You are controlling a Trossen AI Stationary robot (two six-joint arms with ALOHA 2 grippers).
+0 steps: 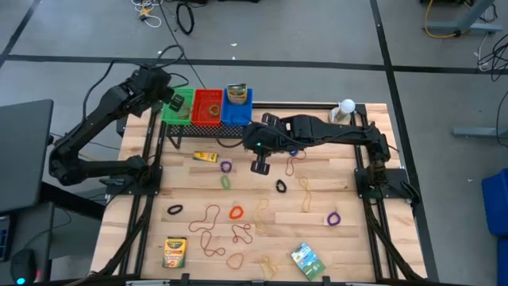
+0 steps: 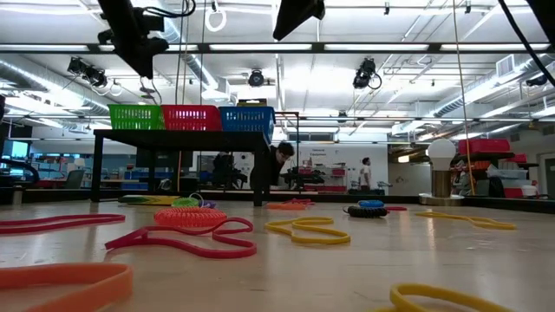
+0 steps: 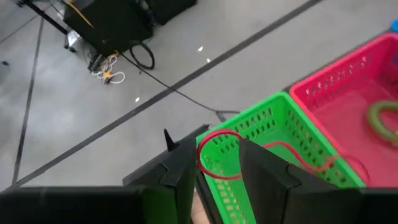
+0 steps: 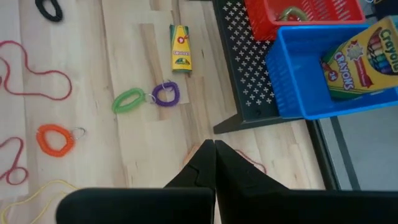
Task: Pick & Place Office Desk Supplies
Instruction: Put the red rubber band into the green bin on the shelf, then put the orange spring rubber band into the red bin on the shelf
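My left gripper (image 1: 172, 102) hangs over the green basket (image 3: 273, 137) on the black rack, its fingers apart. A thin red rubber band (image 3: 214, 155) loops in the gap between them and trails toward the red basket (image 3: 348, 106). My right gripper (image 1: 260, 164) is shut, with nothing seen in it, above the table just in front of the rack (image 4: 249, 74). A crayon box (image 1: 236, 94) stands in the blue basket (image 4: 298, 81). Another crayon box (image 4: 181, 48) lies flat on the table, and a third (image 1: 175, 252) lies near the front edge. A green packet (image 1: 306, 260) lies at the front right. My left gripper has the red band's loop (image 3: 205, 140) between its parted fingers, above the green basket. One strand (image 3: 298, 158) runs on behind one finger toward the red basket. Whether the band hangs on a finger or lies free on the basket, I cannot tell.
Coil loops lie on the table: purple (image 4: 165, 93), green (image 4: 128, 100), orange (image 4: 55, 139), black (image 1: 281, 186). Thin red, orange and tan bands (image 1: 213, 230) are spread over the front half. A green coil (image 3: 382, 121) lies in the red basket. A white ball on a base (image 1: 347, 107) stands at the far right.
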